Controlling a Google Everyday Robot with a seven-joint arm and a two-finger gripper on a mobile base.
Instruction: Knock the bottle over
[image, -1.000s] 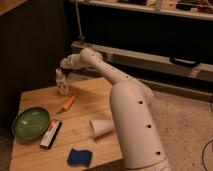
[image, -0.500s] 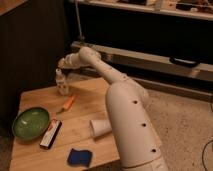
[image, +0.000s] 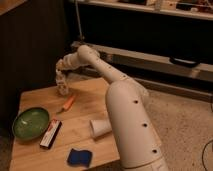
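The bottle is small, clear and whitish, and stands near the far edge of the wooden table. Its top is partly hidden by the gripper. My gripper hangs at the end of the long white arm, pointing left and slightly down, right above and against the bottle's upper part. I cannot tell whether the bottle is upright or slightly tilted.
On the table are an orange stick-like item, a green bowl, a flat black-white-red box, a white paper cup on its side and a blue sponge. A dark wall stands behind on the left.
The gripper has come slightly to the left, onto the bottle. The bottle stays in about the same spot.
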